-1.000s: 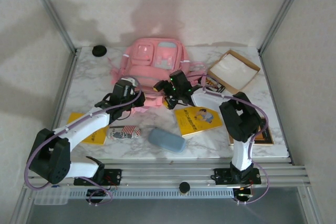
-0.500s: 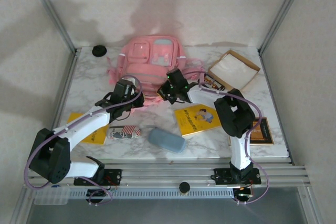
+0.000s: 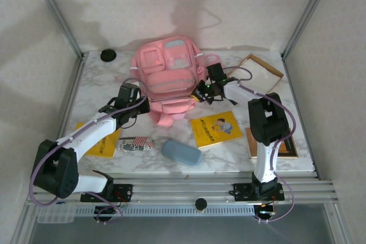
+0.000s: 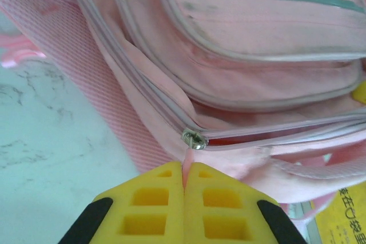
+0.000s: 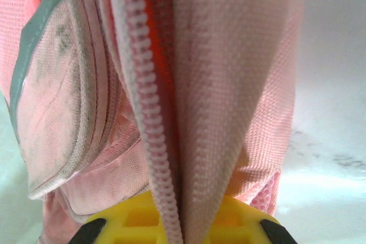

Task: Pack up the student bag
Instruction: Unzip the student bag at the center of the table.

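Note:
The pink student bag (image 3: 168, 72) stands at the back middle of the table, its front pockets facing the camera. At the bag's lower left corner, my left gripper (image 3: 143, 106) is shut on the pink pull tab (image 4: 187, 161) of the metal zip slider (image 4: 194, 139). The zip beyond the slider gapes a little, with red lining showing inside. My right gripper (image 3: 201, 91) is at the bag's right side. In the right wrist view it (image 5: 183, 227) is shut on the fabric edge (image 5: 229, 84) beside the zipper teeth (image 5: 150, 141).
A yellow book (image 3: 215, 130), a blue-grey oval case (image 3: 181, 152) and a patterned pencil case (image 3: 135, 143) lie in front. Another yellow book (image 3: 106, 144) lies under the left arm. A cardboard box (image 3: 257, 72) sits back right, a dark framed book (image 3: 286, 144) at right.
My right gripper has shut on the bag's edge and swung right and back with it. The bag now stands taller and spread out. My left gripper shifted slightly left, still holding the pull tab.

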